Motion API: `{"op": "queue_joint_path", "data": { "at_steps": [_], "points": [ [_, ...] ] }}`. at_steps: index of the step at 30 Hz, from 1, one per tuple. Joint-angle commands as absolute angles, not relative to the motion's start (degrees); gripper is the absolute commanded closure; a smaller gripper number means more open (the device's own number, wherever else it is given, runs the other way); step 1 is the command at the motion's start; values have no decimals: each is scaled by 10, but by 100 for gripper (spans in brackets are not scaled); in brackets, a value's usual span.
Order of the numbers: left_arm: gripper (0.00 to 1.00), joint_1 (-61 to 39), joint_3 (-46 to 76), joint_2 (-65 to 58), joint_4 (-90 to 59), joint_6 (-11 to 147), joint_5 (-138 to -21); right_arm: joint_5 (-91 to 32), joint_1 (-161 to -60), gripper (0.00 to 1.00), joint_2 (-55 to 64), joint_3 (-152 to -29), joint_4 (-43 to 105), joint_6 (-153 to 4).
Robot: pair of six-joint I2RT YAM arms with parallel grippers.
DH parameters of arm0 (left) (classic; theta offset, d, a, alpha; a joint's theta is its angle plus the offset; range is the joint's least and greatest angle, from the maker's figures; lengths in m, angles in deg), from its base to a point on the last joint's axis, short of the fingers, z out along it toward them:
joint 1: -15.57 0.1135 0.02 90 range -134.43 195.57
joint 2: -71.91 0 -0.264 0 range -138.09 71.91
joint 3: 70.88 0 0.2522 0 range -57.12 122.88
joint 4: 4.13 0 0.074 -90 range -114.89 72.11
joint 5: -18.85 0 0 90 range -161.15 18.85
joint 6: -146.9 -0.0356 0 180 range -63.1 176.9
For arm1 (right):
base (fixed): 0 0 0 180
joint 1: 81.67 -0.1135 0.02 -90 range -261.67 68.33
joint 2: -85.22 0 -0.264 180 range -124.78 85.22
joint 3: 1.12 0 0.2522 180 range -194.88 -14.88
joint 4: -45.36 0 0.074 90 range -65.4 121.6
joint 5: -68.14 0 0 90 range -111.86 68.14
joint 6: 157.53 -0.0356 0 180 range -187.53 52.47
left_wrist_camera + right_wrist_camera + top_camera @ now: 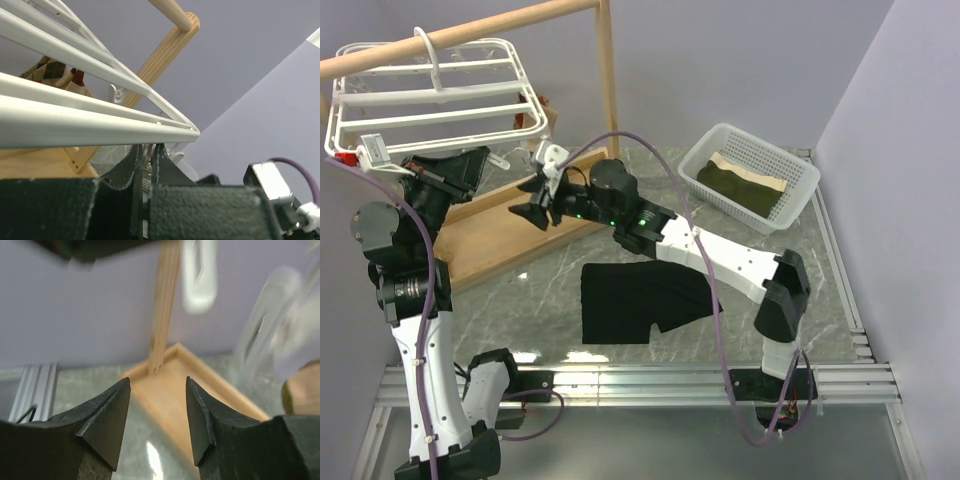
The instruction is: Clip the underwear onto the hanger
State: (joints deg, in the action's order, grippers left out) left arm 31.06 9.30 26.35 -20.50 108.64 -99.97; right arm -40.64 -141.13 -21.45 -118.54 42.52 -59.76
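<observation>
The black underwear [640, 298] lies flat on the marble table, in front of both grippers and touched by neither. The white hanger [430, 100] hangs from the wooden pole [520, 20] at the back left; its bars [100, 125] cross the left wrist view. My left gripper [486, 156] sits just under the hanger's near right corner. Its jaws [146, 150] are nearly closed on a thin white dangling clip [145, 156]. My right gripper [529, 200] is open and empty beside it, above the stand's wooden base. In the right wrist view [157, 385] blurred white clips [200, 275] hang above it.
The wooden stand's base tray [500, 240] and upright post [610, 80] are behind the grippers. A white mesh basket [800, 170] with a folded olive-and-tan cloth [740, 185] stands at the back right. A purple cable [650, 150] arcs over the right arm.
</observation>
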Motion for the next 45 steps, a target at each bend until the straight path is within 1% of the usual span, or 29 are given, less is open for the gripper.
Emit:
{"op": "queue_joint_path", "data": {
  "at_steps": [1,8,9,13,18,22,25,26,30,37,45],
  "points": [
    [100,310,99,263,-188,1086,-1006,-427,-1404,44,-116,-1099,421,-595],
    [100,310,101,260,-183,1089,-1005,-413,-1399,49,3,-927,320,-614],
    [100,311,101,260,-184,1088,-1005,-405,-1399,50,9,-894,303,-620],
    [100,311,99,262,-184,1088,-1005,-367,-1392,51,4,-852,258,-640],
    [100,310,105,262,-190,1084,-1007,-424,-1341,52,-64,-876,199,-629],
    [100,310,105,262,-189,1082,-1009,-409,-1312,48,-128,-927,152,-577],
    [100,311,99,265,-186,1087,-1010,-379,-1309,47,-204,-971,89,-538],
    [100,311,97,266,-186,1086,-1011,-378,-1309,46,-213,-976,86,-535],
    [100,311,101,266,-190,1080,-1012,-360,-1308,43,-245,-979,93,-527],
    [100,311,98,266,-188,1081,-1014,-337,-1309,43,-300,-982,115,-516],
    [100,311,95,265,-187,1081,-1016,-315,-1311,43,-307,-972,160,-516]
  ]
}}
